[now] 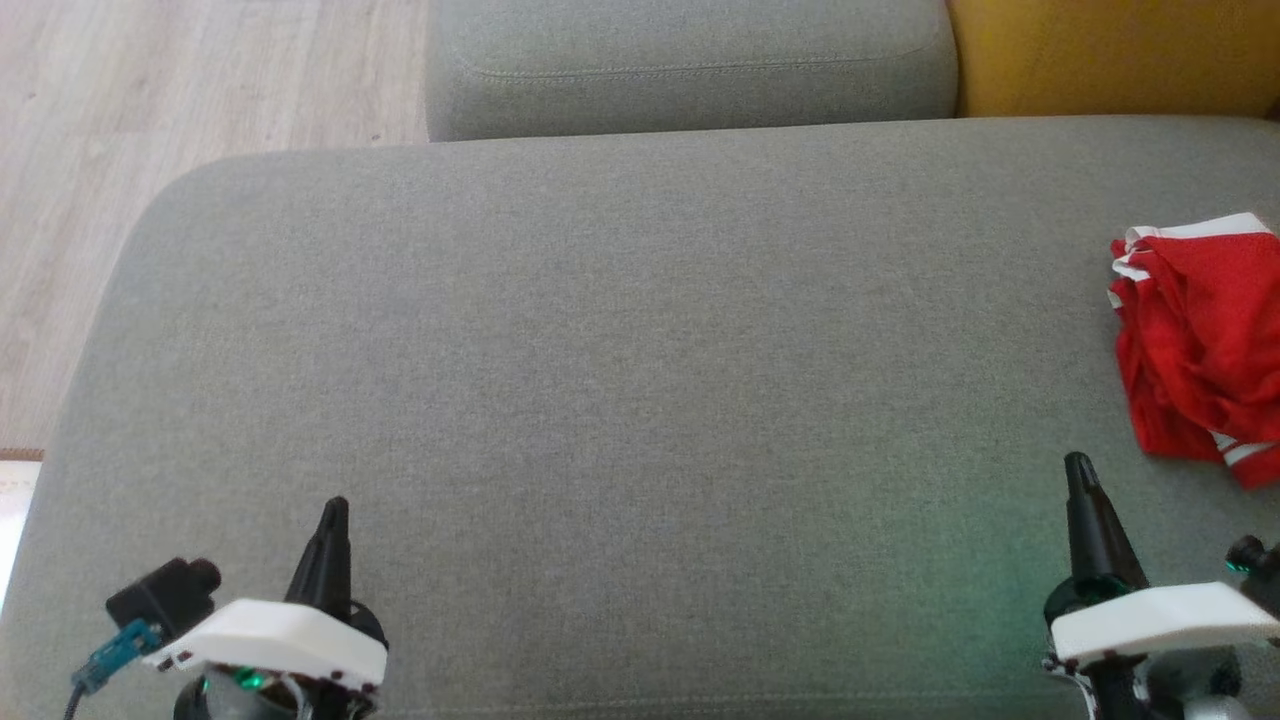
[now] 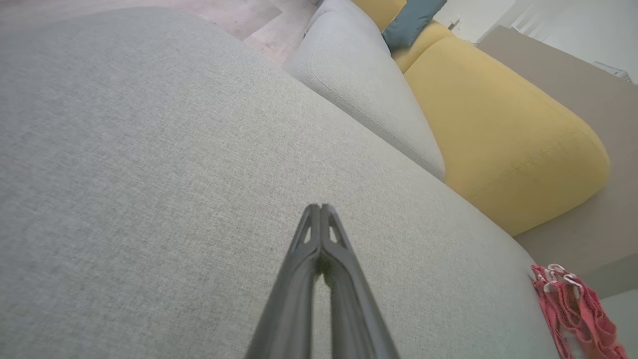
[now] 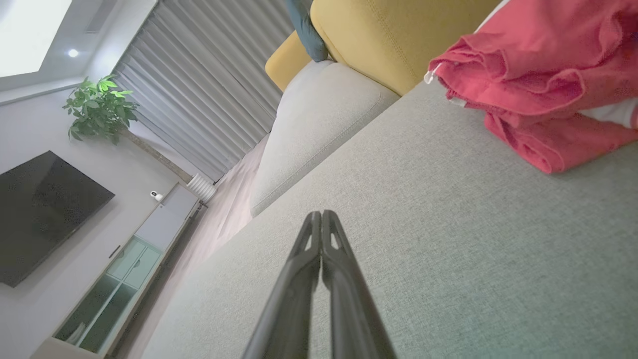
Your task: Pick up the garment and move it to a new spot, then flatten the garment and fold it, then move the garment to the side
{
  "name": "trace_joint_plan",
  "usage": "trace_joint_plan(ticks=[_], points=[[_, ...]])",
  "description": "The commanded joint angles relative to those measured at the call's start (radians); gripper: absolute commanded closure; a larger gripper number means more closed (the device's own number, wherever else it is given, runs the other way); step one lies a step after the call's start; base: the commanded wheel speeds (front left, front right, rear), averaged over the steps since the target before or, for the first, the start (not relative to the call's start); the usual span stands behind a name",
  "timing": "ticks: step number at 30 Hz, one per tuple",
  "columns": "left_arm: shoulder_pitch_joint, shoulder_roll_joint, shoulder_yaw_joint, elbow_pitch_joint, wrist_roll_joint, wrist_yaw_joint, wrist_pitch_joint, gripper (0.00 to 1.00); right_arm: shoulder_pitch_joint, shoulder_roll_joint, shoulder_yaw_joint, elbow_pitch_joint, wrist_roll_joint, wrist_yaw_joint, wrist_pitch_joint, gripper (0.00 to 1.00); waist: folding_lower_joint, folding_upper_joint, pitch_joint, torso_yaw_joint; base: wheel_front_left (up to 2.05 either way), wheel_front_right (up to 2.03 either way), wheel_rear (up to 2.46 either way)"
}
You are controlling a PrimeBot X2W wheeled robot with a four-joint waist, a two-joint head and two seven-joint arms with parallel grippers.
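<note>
Our left fingers (image 1: 325, 565) are pressed together with nothing between them, low at the lower left of the head view over bare grey fabric. Our right fingers (image 1: 1092, 520) are closed the same way and just as empty at the lower right. Both pairs sit above the broad grey sofa seat (image 1: 600, 350). The garment (image 1: 1200, 340), red with white trim, lies in a bunched, layered heap at the right edge of that view, near our right fingers but apart from them and well apart from our left.

We judge that this scene fits two stages equally. The garment may be a loose pile at the edge waiting to be carried to the middle, or a rough fold already set aside. The pictures do not settle which, so we name no move. Any grip on this cloth would go best from the right side, which is nearer. It should take the whole stack of layers, not the top fold alone, because soft cloth like this slides and opens when only one ply is pinched.

The head view shows us the garment's place against both pairs of fingers. The right wrist view shows its rolled folds (image 3: 538, 85) close up at the upper right, beyond the closed fingers (image 3: 304, 259). The left wrist view shows a yellow cushion (image 2: 498, 124) at the upper right and the garment (image 2: 573, 304) small at the lower right corner.
</note>
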Motion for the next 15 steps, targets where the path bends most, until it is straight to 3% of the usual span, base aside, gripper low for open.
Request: trace_joint_plan(ticks=[1, 15], points=[[-0.06, 0.003, 0.034, -0.025, -0.03, -0.012, 0.007, 1.0, -0.055, -0.023, 0.003, -0.023, 0.034, 0.001, 0.001, 1.0, 0.0, 0.0, 0.0, 0.0, 0.0, 0.0, 0.0], [-0.078, -0.009, 0.072, -0.012, -0.179, -0.041, 0.039, 1.0, -0.082, -0.025, -0.002, 0.009, 0.187, 0.002, 0.007, 1.0, 0.0, 0.0, 0.0, -0.002, 0.0, 0.0, 0.0]])
